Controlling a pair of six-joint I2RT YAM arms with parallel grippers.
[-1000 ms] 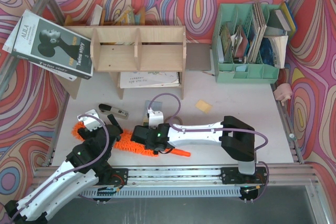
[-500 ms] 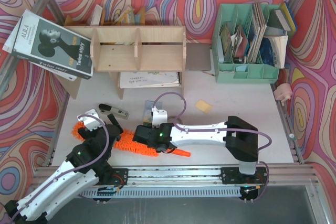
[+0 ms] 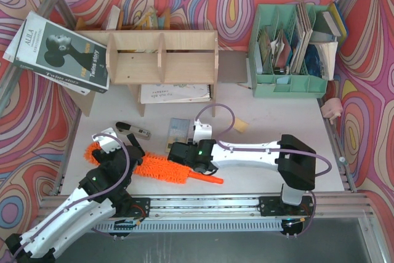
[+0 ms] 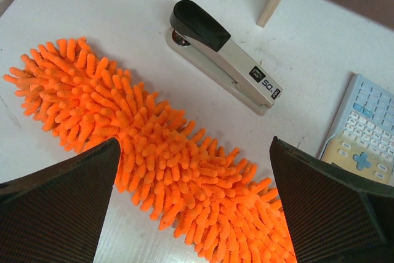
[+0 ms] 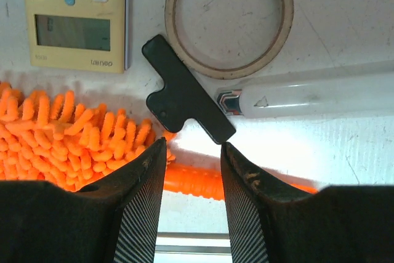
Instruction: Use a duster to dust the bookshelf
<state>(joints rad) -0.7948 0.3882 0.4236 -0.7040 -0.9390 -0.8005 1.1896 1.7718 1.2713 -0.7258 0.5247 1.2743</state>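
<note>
The right gripper (image 5: 192, 152) has its jaws narrow with a gap between them. It sits over the spot where the duster's (image 3: 157, 169) fluffy head meets its slim orange handle, but I cannot tell whether they actually pinch it. The left gripper (image 4: 194, 146) is spread wide and holds nothing, hovering above the left part of that head, which lies flat on the table (image 3: 277, 115) beside a stapler (image 4: 225, 66). The bookshelf (image 3: 161, 60) stands well apart at the table's back.
</note>
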